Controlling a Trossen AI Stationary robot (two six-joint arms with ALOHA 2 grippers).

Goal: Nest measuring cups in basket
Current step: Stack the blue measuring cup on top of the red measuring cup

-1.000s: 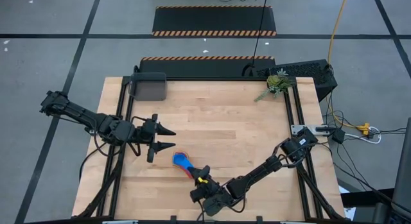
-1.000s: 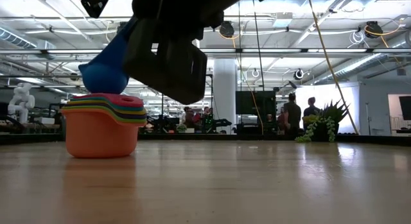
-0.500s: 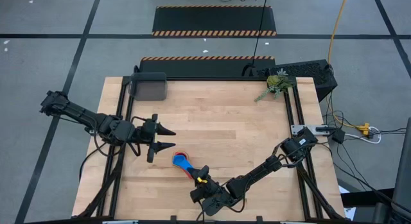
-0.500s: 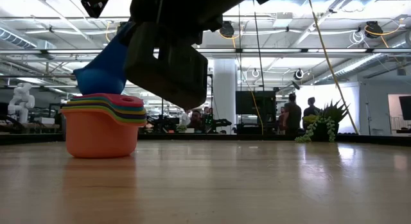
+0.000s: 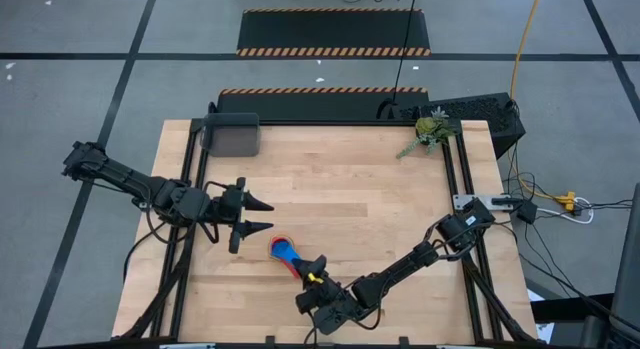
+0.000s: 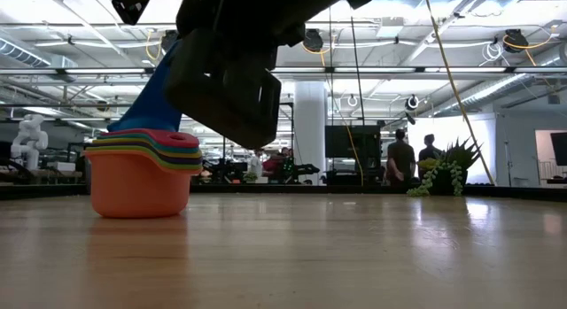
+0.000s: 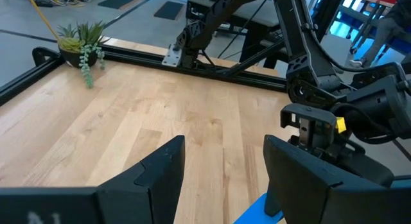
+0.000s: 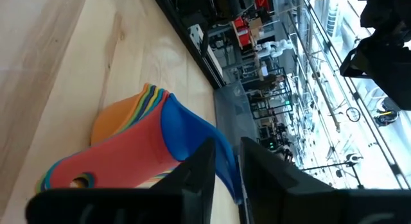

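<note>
A nested stack of measuring cups [image 6: 142, 172], orange outermost, stands on its base on the table near the front edge, outside the basket. A dark blue cup [image 5: 285, 253] sits tilted in the top of the stack, its handle [image 6: 152, 92] slanting up. My right gripper [image 5: 318, 267] is slightly open around that handle just right of the stack. My left gripper [image 5: 271, 215] hovers open to the stack's far left, pointing right, nothing between its fingers. The dark grey basket [image 5: 232, 137] stands at the table's far left corner. My right gripper has the dark blue cup's flat handle [image 8: 225, 161] between its two fingers, which stand close on either side of it. The fingers come nearly level from the table's near right. The cup's bowl rests inside the stack [image 8: 128, 131] and the handle tilts up toward the fingers.
A green plant sprig [image 5: 430, 129] lies at the far right corner. Bare wood [image 5: 350, 189] spreads between the stack, the basket and the plant. Black frame rails [image 5: 455, 179] run along the table's sides. People [image 6: 403, 154] stand in the room far behind.
The dark blue cup has sunk bowl first from just above the stack down into it. Its handle end has stayed up at my right gripper, so it now slants more steeply. The stack has not moved.
</note>
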